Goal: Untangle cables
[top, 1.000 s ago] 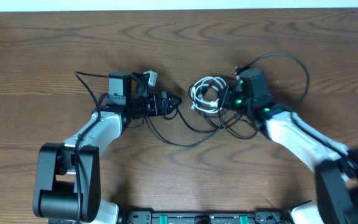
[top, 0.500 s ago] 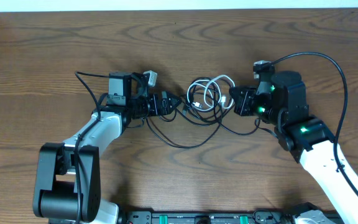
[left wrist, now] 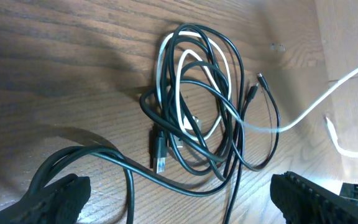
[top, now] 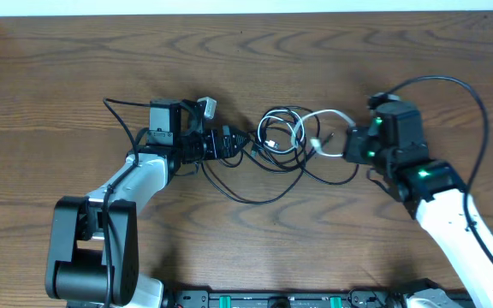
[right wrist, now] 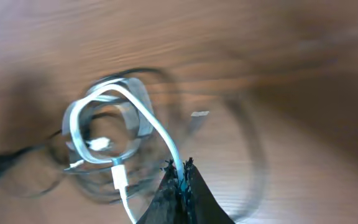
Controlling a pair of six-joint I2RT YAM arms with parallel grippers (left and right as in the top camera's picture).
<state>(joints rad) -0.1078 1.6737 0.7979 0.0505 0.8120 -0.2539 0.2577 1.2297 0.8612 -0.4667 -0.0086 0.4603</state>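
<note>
While the right gripper [right wrist: 180, 173] stands pinched shut on the white cable [right wrist: 146, 118], which leads out of the tangled cables [top: 279, 139] lying between both arms on the table [top: 315, 51], the left gripper [top: 240, 141] gapes wide and empty just beside the tangle's other side

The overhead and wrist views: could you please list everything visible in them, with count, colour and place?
table: one, brown wood grain, fills all three views.
black cables: exact count unclear, black, tangled in loops at the table's centre, with three plug ends lying at the pile's edges.
white cable: one, white, coiled inside the tangle, with a strand running to the right gripper.
arms: two, white and black, reaching in from the near edge.
left gripper: one, black, open, just left of the tangle.
right gripper: one, black, shut on the white cable, right of the tangle.
</note>
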